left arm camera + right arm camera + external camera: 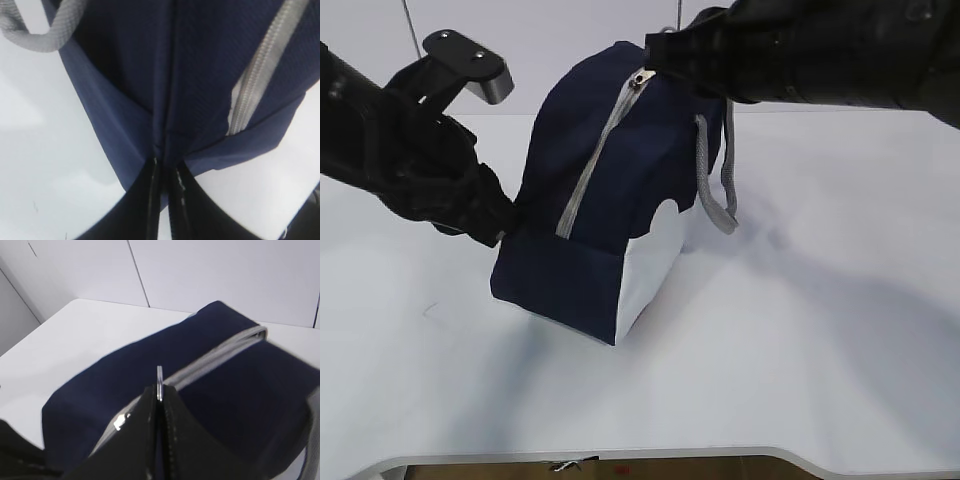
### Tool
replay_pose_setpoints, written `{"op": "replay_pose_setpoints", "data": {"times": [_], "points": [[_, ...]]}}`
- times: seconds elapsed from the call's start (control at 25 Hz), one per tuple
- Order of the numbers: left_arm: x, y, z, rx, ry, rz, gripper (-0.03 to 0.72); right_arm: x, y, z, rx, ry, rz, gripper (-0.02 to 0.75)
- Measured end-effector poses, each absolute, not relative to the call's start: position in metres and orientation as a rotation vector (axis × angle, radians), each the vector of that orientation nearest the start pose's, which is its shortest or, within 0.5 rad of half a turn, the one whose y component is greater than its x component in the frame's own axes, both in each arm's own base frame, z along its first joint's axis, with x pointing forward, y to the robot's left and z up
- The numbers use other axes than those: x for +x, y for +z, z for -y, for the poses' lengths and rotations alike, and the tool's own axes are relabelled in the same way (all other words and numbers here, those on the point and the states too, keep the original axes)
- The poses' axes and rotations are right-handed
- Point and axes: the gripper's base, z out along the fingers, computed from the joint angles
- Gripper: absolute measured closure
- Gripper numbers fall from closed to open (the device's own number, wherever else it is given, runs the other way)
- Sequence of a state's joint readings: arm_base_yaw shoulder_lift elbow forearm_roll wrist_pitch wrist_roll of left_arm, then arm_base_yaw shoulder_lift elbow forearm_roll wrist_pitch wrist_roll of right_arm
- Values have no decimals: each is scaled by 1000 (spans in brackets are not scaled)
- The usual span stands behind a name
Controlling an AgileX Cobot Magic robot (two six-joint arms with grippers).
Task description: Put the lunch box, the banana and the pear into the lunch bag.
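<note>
The navy lunch bag (pixel 610 190) stands on the white table, its grey zipper (pixel 595 160) closed along the front up to the slider near the top. My left gripper (pixel 508 215) is shut on a fold of the bag's fabric (pixel 162 145) at its lower left side. My right gripper (pixel 655 62) is shut on the metal ring zip pull (pixel 159 382) at the bag's top, beside the zipper (pixel 215 357). Grey strap handles (pixel 720 190) hang on the right. The lunch box, banana and pear are out of view.
The white table (pixel 820 330) stretches around the bag, with its front edge (pixel 620 458) near the bottom. A pale wall stands behind. Another grey strap (pixel 42 35) hangs in the left wrist view.
</note>
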State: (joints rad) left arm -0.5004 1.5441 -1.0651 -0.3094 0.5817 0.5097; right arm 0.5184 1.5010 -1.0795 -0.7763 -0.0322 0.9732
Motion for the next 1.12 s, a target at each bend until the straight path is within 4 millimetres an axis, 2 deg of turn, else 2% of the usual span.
{"op": "replay_pose_setpoints", "data": {"times": [0.32, 0.72, 0.96, 1.12], "points": [[273, 258, 166, 1027, -298, -2348, 678, 328, 332, -182, -429, 329, -1839, 721], [269, 257, 164, 1068, -284, -2374, 678, 362, 321, -192, -530, 144, -1829, 721], [266, 264, 162, 1068, -285, -2358, 678, 372, 322, -191, -577, 50, -1801, 721], [263, 270, 162, 1050, -305, -2348, 678, 381, 312, -193, -588, 32, -1817, 721]]}}
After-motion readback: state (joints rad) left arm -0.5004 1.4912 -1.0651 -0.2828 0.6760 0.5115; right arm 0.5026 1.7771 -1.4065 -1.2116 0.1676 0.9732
